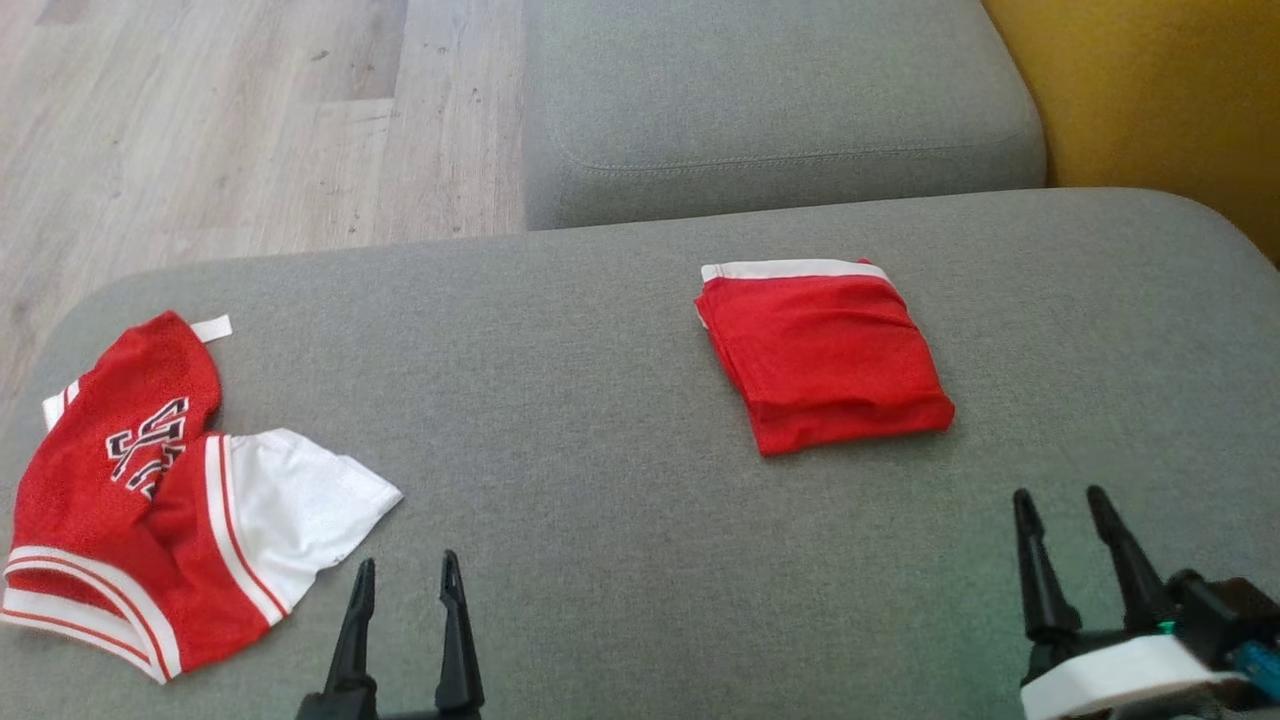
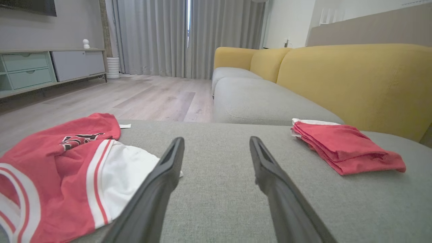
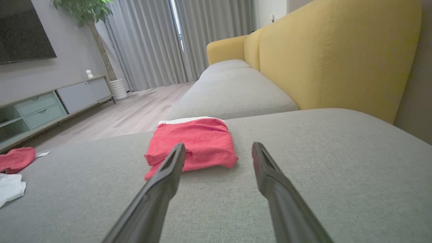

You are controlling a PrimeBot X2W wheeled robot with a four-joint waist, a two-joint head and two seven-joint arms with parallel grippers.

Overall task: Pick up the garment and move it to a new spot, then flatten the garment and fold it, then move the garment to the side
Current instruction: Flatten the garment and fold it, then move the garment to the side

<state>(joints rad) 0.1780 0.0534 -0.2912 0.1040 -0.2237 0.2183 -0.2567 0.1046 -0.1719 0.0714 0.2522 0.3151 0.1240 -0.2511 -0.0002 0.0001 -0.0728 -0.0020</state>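
The garment [image 1: 150, 490], a red jersey with white sleeves, striped trim and black lettering, lies crumpled at the left end of the grey sofa seat [image 1: 600, 420]. It also lies at the left of the left wrist view [image 2: 67, 168], and its edge [image 3: 13, 162] peeks in at the far left of the right wrist view. My left gripper [image 1: 405, 575] hovers open just right of the white sleeve, nothing between its fingers [image 2: 168, 162]. My right gripper [image 1: 1060, 500] stands open and empty at the lower right, near the folded red garment.
A plain red folded garment [image 1: 825, 355] with white edge trim rests right of centre on the seat; the wrist views show it as well [image 2: 344, 148] [image 3: 192, 143]. A second grey cushion [image 1: 780, 110], a yellow backrest [image 1: 1160, 90] and wood floor [image 1: 200, 130] lie beyond.
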